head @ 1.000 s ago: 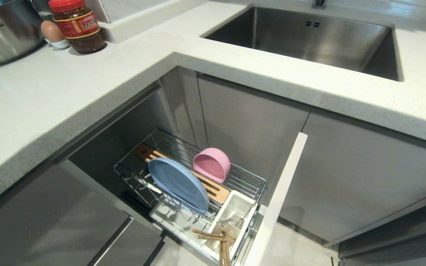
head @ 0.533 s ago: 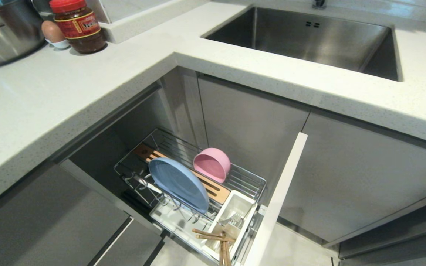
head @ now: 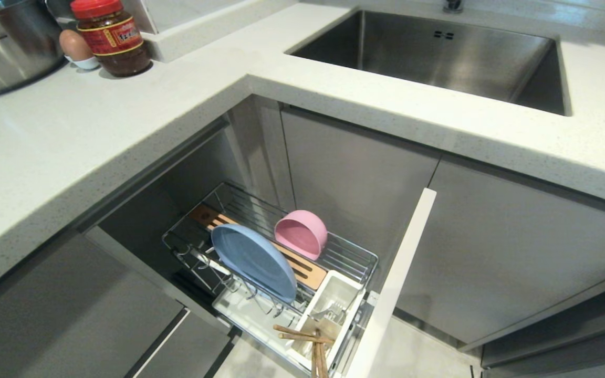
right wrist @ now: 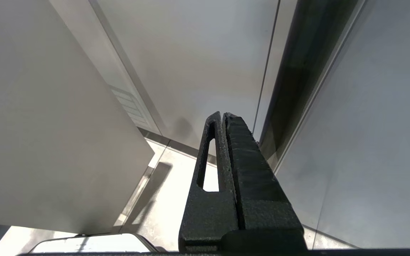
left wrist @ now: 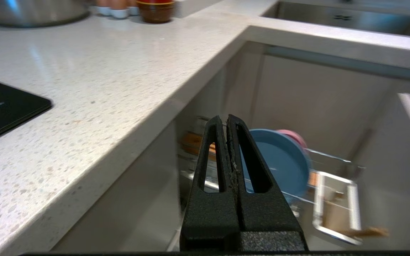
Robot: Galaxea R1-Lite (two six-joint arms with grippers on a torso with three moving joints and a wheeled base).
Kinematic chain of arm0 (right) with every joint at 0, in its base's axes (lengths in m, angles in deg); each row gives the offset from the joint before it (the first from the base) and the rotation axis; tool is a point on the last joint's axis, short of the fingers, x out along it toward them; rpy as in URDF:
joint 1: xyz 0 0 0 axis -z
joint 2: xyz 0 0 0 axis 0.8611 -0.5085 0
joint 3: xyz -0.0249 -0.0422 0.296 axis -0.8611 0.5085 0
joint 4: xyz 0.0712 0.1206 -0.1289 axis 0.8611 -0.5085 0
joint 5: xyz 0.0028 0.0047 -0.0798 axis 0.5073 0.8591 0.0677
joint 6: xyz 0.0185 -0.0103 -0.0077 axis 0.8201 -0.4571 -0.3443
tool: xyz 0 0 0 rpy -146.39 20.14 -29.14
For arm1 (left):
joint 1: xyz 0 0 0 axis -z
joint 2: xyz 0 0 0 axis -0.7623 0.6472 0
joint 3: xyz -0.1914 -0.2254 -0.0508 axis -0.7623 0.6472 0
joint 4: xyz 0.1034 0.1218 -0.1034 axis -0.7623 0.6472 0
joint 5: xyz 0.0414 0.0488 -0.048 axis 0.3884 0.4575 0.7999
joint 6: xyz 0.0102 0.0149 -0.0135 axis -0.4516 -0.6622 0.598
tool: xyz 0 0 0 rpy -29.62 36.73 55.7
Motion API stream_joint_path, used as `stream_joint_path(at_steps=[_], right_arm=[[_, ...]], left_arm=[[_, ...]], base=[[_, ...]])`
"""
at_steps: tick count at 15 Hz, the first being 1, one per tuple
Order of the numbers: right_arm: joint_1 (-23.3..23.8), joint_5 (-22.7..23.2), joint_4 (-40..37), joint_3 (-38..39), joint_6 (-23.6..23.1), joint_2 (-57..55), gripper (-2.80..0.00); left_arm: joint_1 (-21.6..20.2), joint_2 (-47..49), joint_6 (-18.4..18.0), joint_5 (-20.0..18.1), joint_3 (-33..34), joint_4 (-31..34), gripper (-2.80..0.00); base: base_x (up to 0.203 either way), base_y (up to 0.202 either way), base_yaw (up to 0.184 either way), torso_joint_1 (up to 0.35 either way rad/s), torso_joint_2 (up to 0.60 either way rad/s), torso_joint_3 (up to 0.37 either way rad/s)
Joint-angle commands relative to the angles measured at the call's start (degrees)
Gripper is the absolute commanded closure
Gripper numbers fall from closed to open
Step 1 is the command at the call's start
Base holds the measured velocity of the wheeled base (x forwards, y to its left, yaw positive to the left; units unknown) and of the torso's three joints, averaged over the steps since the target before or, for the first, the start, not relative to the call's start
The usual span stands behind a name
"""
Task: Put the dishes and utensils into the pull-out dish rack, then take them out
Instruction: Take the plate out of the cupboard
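— Starting with the head view: where do the dishes sit?
— Neither arm shows in it; the pull-out dish rack (head: 352, 252) stands drawn out from under the white counter (head: 71, 131); the blue plate (head: 252, 261) stands on edge among the prongs, and the pink bowl (head: 301, 233) lies tipped on its side just behind it, over the wooden strip (head: 308, 273); the chopsticks (head: 308, 341) stick out of the white utensil cup (head: 329, 310) at the rack's near end, and the fork (head: 331, 315) lies inside that cup; the narrow white front panel (head: 397, 278) runs along the right; farther off are the steel sink (head: 439, 52), a steel pot (head: 3, 42), a red-lidded jar (head: 111, 37) and an egg (head: 74, 44).
— And the left wrist view?
— The left gripper (left wrist: 227, 121) hangs in the air beside the counter's edge, its fingers (left wrist: 212, 156) pressed flat together with nothing between them; it touches nothing; beyond its tip are the plate, the bowl's rim and the rack, somewhat blurred; a black cooktop (left wrist: 5, 110) lies on the counter.
— The right wrist view?
— The right gripper (right wrist: 222, 115) is likewise closed tight and empty; it points at grey cabinet fronts (right wrist: 208, 53) and pale floor (right wrist: 169, 202); none of the dishes or utensils appears there.
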Motion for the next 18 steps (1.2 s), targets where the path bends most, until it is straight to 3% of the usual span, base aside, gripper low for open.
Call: stream_joint_path(at_steps=[1,3,5,9,11,18], right_arm=[[0.0,0.0,0.0,0.0,0.0,0.2,0.0],[0.0,0.0,0.0,0.0,0.0,0.2,0.0],[0.0,0.0,0.0,0.0,0.0,0.2,0.0],[0.0,0.0,0.0,0.0,0.0,0.2,0.0],[0.0,0.0,0.0,0.0,0.0,0.2,0.0],[0.0,0.0,0.0,0.0,0.0,0.2,0.0]], left_arm=[[0.0,-0.5,-0.9,2.3,11.5,-12.8,0.0],[0.0,-0.5,-1.5,3.4,22.9,-24.6,0.0],[0.0,-0.4,-0.3,4.3,27.9,-27.1,0.0],[0.0,-0.4,0.4,5.2,27.4,-12.1,0.0],[0.1,-0.4,0.0,5.1,27.4,-7.5,0.0],[0.0,-0.4,-1.0,5.0,27.4,-6.8,0.0]], base=[[0.0,0.0,0.0,0.0,0.0,0.0],[0.0,0.0,0.0,0.0,0.0,0.0],[0.0,0.0,0.0,0.0,0.0,0.0],[0.0,0.0,0.0,0.0,0.0,0.0],[0.0,0.0,0.0,0.0,0.0,0.0],[0.0,0.0,0.0,0.0,0.0,0.0]])
